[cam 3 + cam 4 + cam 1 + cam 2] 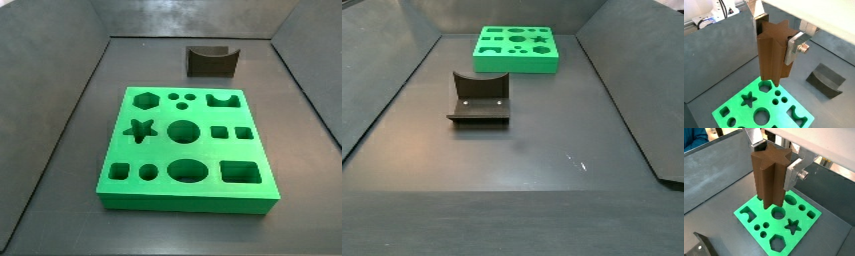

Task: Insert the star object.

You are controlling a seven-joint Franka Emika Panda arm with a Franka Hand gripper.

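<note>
My gripper (774, 37) is shut on the star object (772, 52), a tall brown peg with ridged star-profile sides, which also shows in the other wrist view (769, 175). The peg hangs upright well above the green board (734, 107), over its edge. The board has several shaped holes, among them a star hole (749, 100), seen also in a wrist view (792, 226) and in a side view (140, 129). The silver fingers (794, 174) clamp the peg's sides. In both side views the gripper and peg are out of view.
A dark grey block with a curved notch (211, 61) stands on the floor beyond the green board (187, 195); it also shows in a side view (480, 99) and a wrist view (825, 80). Grey walls (60, 90) enclose the dark floor.
</note>
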